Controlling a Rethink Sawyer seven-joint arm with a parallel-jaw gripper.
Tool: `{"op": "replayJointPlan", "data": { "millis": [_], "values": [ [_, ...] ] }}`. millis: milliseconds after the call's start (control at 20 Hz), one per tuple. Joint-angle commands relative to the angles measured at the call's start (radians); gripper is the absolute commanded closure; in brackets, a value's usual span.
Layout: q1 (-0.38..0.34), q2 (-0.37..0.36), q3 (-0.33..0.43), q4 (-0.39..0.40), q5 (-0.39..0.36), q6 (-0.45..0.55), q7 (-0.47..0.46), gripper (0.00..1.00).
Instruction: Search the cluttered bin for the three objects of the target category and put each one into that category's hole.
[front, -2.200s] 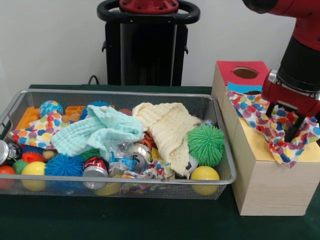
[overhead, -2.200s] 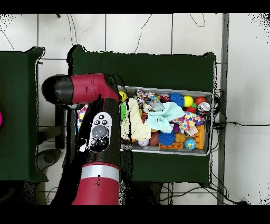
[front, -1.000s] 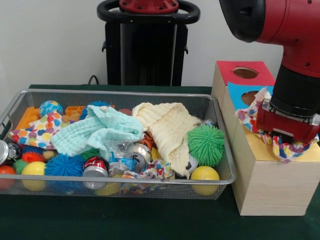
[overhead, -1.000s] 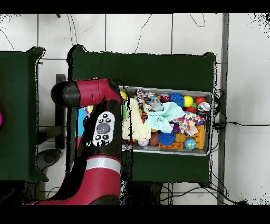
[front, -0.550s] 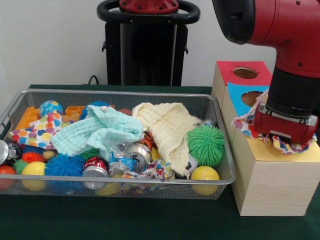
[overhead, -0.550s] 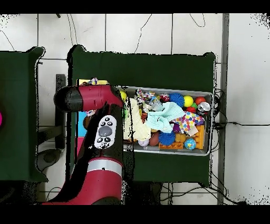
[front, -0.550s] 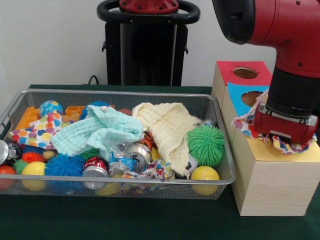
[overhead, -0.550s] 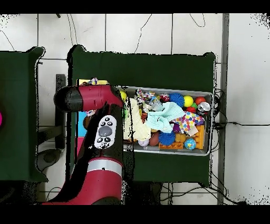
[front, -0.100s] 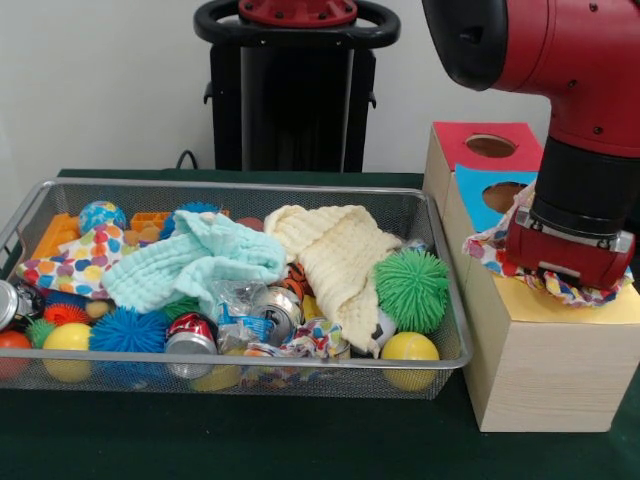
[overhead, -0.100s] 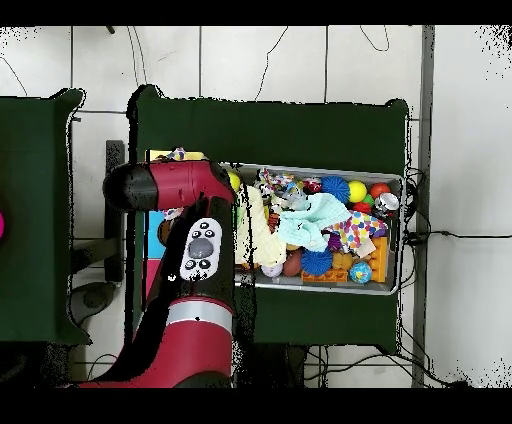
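Pressing down on the yellow panel (front, -0.100s: 610, 305) of the wooden sorting box (front, -0.100s: 530, 370), the gripper (front, -0.100s: 566, 272) sits on top of a polka-dot cloth (front, -0.100s: 488, 243). The fingers are buried under the red gripper housing and the fabric, so I cannot tell whether they are spread or closed. Cloth edges spill out on both sides of the housing, bunched on the box top. No hole shows in the yellow panel; it is presumably hidden beneath the gripper.

Judged step: depositing one cloth into its category hole, mid-insertion, fabric not yet through.

Next move likely calls for pushing or releasing so the loose edges follow down, then lifting clear without dragging cloth back out.

Beyond the yellow panel lie a blue panel with hole (front, -0.100s: 502, 195) and a red panel with hole (front, -0.100s: 490, 146). Beside the box, the wire bin (front, -0.100s: 240, 372) on the green worktop (front, -0.100s: 250, 440) holds a mint cloth (front, -0.100s: 195, 262), a cream cloth (front, -0.100s: 335, 255) and a second polka-dot cloth (front, -0.100s: 75, 265) among spiky balls and crushed cans.
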Motion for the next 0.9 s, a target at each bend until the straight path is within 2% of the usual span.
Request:
{"op": "replayJointPlan", "data": {
  "millis": [50,550,900],
  "values": [
    [-0.053,0.077,0.093,0.029,-0.001,0.098,0.019,0.00],
    [-0.051,0.070,0.081,0.020,-0.008,0.118,0.023,0.00],
    [-0.050,-0.077,0.089,0.099,0.015,0.218,0.009,0.00]
  ]
}}
